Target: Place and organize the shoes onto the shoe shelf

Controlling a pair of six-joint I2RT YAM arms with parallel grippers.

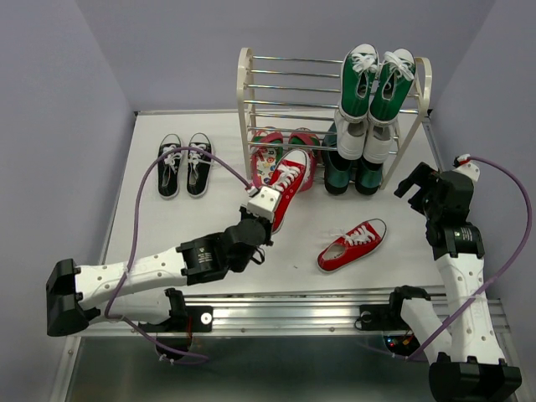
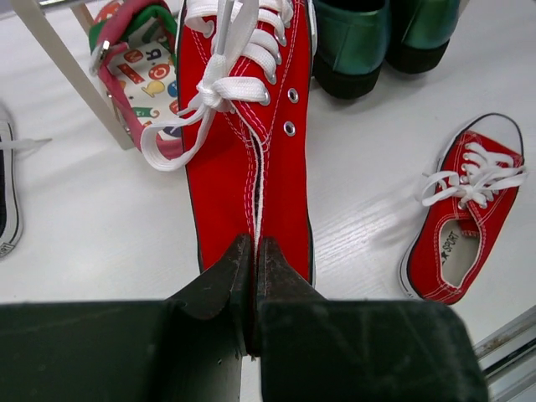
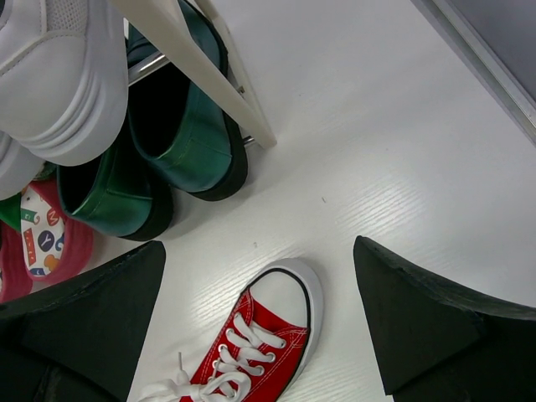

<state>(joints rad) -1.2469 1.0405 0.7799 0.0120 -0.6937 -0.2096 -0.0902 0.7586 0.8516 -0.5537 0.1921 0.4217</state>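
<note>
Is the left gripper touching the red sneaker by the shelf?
Touching. The left wrist view shows the left gripper shut on the heel of the red sneaker.

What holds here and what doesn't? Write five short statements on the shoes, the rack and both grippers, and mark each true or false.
1. The left gripper is shut on the heel of a red lace-up sneaker with a white sole. True.
2. The second red sneaker already sits on the cream-framed, metal-rod shoe shelf. False: it lies on the white table in front of the shelf.
3. The right gripper is open and holds nothing. True.
4. The black-and-white lace-up sneakers stand on an upper tier. False: they sit on the table left of the shelf; the green-and-white sneakers are up there.
5. The dark green boots stand at the shelf's bottom right. True.
</note>
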